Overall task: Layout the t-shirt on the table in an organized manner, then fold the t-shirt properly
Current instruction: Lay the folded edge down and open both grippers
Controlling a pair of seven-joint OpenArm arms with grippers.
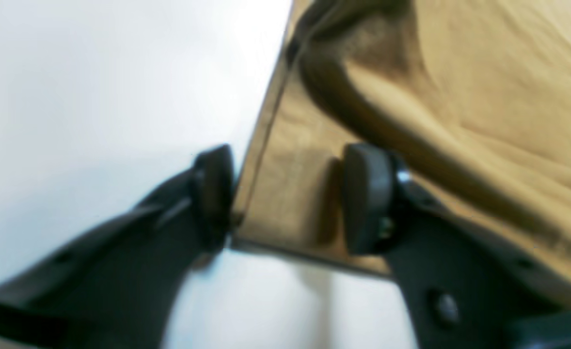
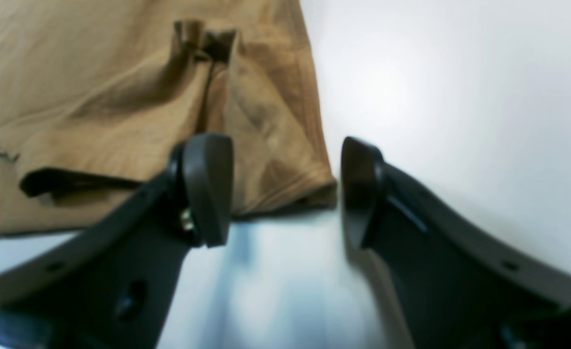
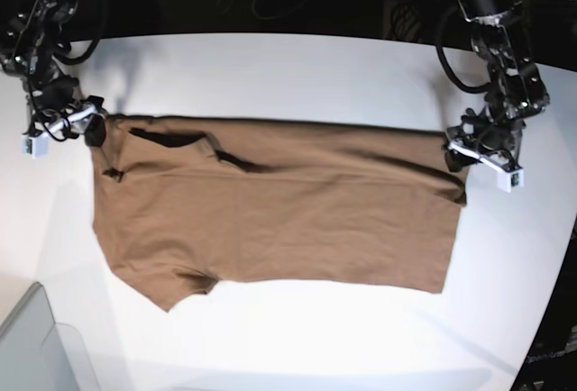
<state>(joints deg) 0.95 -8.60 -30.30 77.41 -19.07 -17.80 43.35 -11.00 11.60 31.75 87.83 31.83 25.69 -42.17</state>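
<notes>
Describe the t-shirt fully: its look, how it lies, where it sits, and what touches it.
The t-shirt is plain tan-brown, soft woven-looking cloth, spread mostly flat across the white table, lengthwise from side to side. One short sleeve juts toward the front edge; a dark fold and wrinkles mark the upper part. The left hand straddles one corner, its fingers open either side of the hem. The right hand stands open around the opposite far corner, cloth between its fingers. Neither is seen to pinch it yet.

left end effector (image 1: 285, 198) agape, right end effector (image 2: 285, 191) agape
</notes>
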